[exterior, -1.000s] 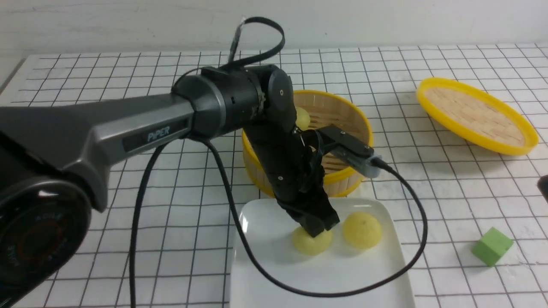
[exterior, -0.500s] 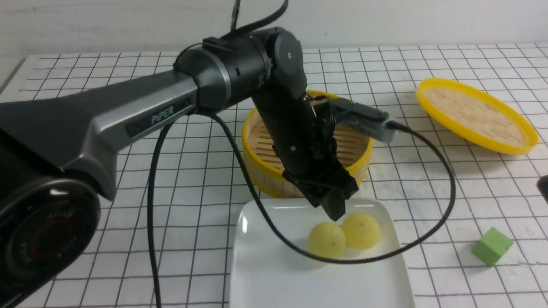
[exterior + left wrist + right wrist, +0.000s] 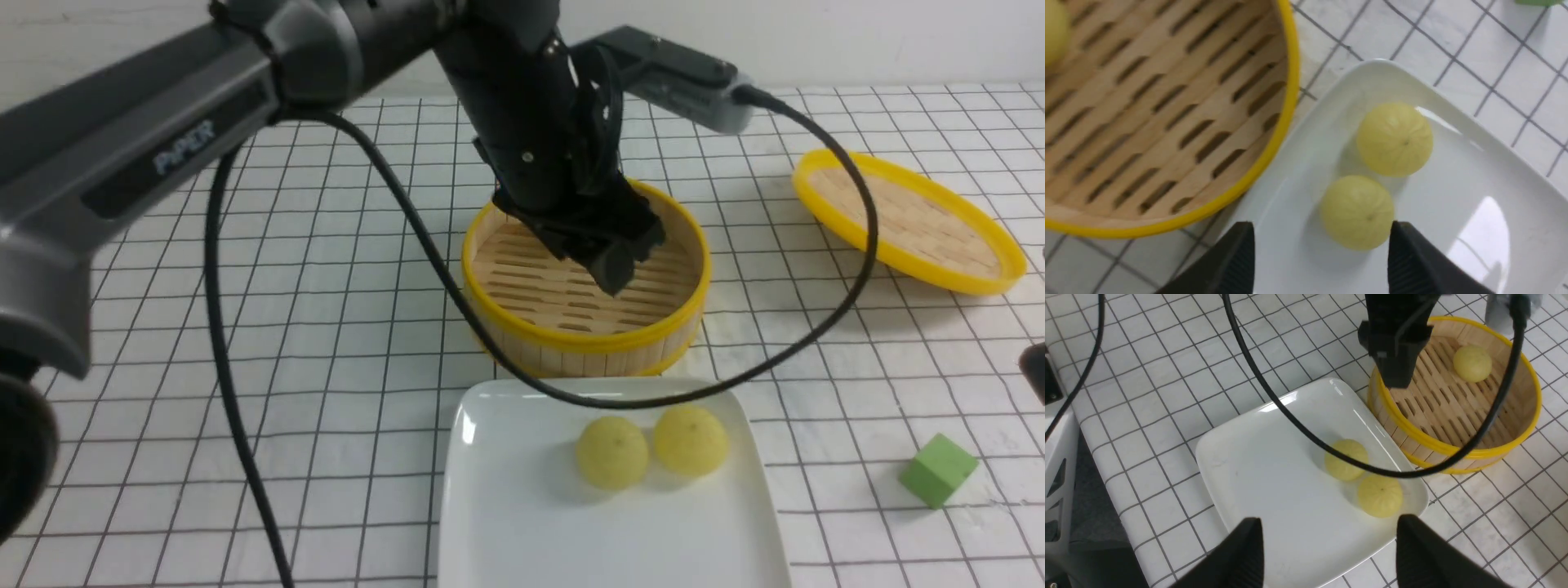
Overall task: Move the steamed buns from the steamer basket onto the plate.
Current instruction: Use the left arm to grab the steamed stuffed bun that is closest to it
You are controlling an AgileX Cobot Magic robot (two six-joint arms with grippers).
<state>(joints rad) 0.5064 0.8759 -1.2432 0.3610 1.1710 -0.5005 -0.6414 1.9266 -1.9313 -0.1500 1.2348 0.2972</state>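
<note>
Two pale yellow steamed buns [image 3: 612,452] [image 3: 691,441] lie side by side on the white plate [image 3: 522,514], apart from any gripper. A third bun [image 3: 1472,363] rests on the slatted floor of the steamer basket [image 3: 584,339]; in the front view my left arm hides it. My left gripper [image 3: 614,273] hangs open and empty above the basket's near side. In its own wrist view its jaws [image 3: 1323,228] stand wide over the plate's nearer bun [image 3: 1357,212]. My right gripper [image 3: 1329,524] is open and empty, hovering off the plate's near corner.
The shallow yellow-rimmed lid [image 3: 906,220] lies tilted at the back right. A green cube [image 3: 939,469] sits right of the plate. The left arm's black cable [image 3: 816,327] sags from the wrist camera down across the plate's far edge.
My left gripper opened and rose from the plate, then drew back over the basket. One bun on the plate moved next to the other one.
</note>
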